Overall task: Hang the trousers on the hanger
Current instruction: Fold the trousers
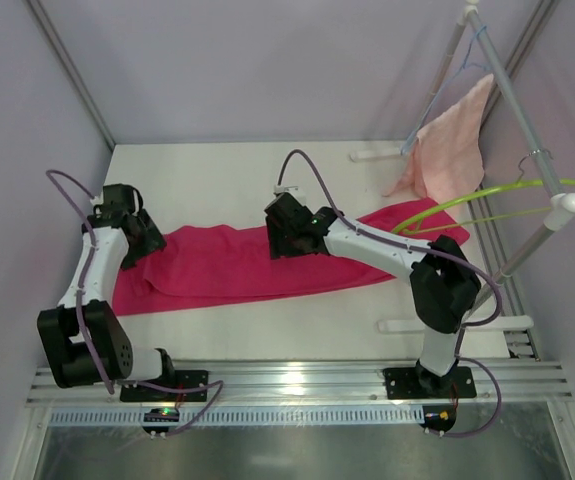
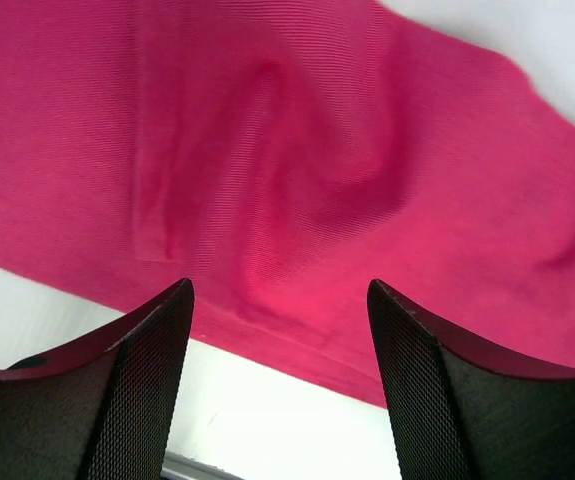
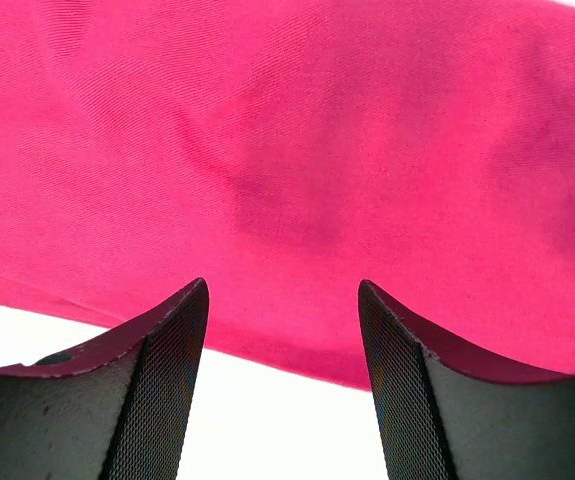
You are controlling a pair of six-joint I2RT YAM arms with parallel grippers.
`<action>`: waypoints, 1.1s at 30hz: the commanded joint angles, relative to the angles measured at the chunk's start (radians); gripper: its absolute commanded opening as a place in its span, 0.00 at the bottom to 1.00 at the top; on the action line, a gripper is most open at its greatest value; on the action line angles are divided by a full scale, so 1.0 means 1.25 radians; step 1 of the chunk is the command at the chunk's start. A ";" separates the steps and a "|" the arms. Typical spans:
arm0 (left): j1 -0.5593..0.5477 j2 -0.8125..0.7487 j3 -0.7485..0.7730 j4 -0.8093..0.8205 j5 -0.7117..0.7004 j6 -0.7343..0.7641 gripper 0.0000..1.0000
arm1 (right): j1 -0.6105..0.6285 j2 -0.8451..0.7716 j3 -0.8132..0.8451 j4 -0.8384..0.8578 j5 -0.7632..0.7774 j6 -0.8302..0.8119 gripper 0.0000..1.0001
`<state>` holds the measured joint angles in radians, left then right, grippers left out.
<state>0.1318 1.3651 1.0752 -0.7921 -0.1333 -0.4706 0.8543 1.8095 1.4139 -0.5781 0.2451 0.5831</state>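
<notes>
The magenta-pink trousers (image 1: 237, 265) lie flat across the white table, running from lower left to upper right. They fill the left wrist view (image 2: 297, 160) and the right wrist view (image 3: 297, 150). The lime-green hanger (image 1: 487, 200) hangs from the rack at the right, its left tip near the trousers' right end. My left gripper (image 1: 145, 245) is open and empty over the trousers' left end, its jaws (image 2: 279, 300) straddling the cloth's near edge. My right gripper (image 1: 285, 240) is open and empty above the trousers' middle, with its jaws (image 3: 282, 295) over the cloth's edge.
A pale salmon-pink towel (image 1: 452, 145) hangs on a thin light-blue wire hanger (image 1: 457, 60) at the back right. A white rack pole (image 1: 527, 140) slants along the right side, its feet (image 1: 457, 325) on the table. Grey walls enclose the table.
</notes>
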 commanded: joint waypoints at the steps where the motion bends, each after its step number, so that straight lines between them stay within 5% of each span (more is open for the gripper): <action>1: 0.083 -0.018 -0.050 0.003 -0.076 -0.005 0.70 | -0.015 0.038 0.032 -0.020 -0.016 -0.053 0.64; 7: 0.177 0.065 -0.060 0.037 0.006 0.001 0.67 | -0.015 -0.029 -0.036 0.037 -0.050 -0.071 0.64; 25: 0.185 0.131 -0.101 0.067 0.072 -0.069 0.59 | -0.023 -0.157 -0.200 0.156 -0.165 -0.130 0.65; 29: 0.184 0.164 -0.074 0.047 0.054 -0.064 0.46 | -0.026 -0.180 -0.232 0.175 -0.173 -0.142 0.65; 33: 0.183 0.169 -0.042 -0.001 0.005 -0.057 0.04 | -0.033 -0.186 -0.254 0.194 -0.179 -0.152 0.65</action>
<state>0.3557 1.5791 0.9707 -0.7467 -0.0757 -0.5423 0.8204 1.6295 1.1057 -0.4004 0.0372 0.4198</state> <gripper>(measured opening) 0.083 0.649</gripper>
